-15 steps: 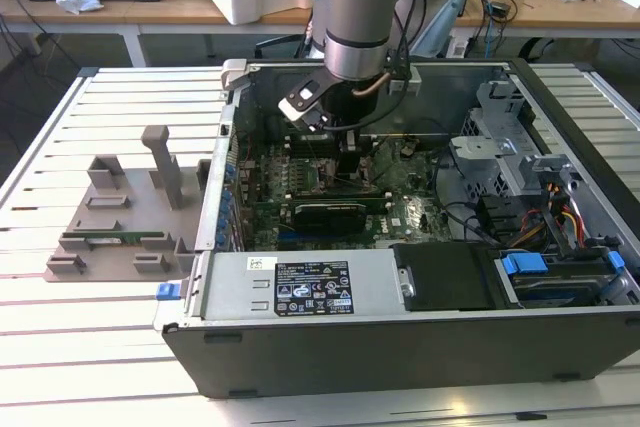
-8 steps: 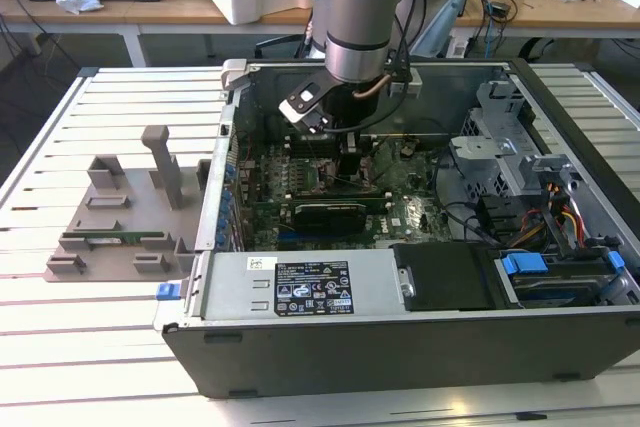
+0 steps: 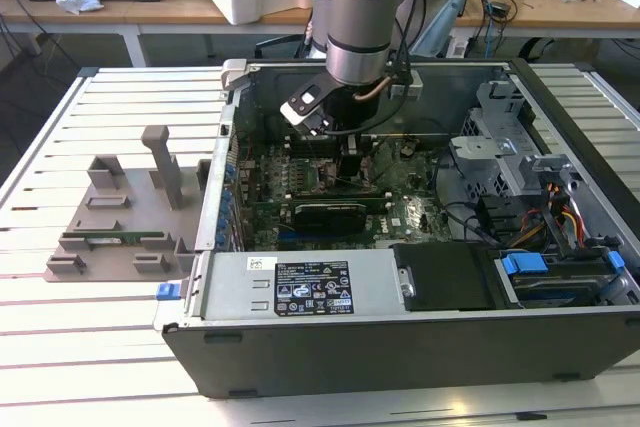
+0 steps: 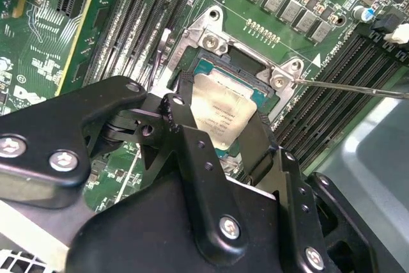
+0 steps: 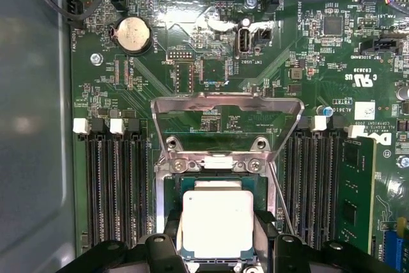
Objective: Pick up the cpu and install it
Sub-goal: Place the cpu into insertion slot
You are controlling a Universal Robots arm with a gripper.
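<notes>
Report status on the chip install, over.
Gripper closed on chip. Chip over open socket, seating unclear. Hold-down frame raised, nothing blocking.

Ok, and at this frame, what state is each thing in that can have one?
gripper: shut on the cpu.
cpu: held flat at the socket; seated or not, cannot tell.
load plate: swung up, open.
lever: released, swung out.
computer case: lying on its side, open side up.
memory stick: seated in its slot.
</notes>
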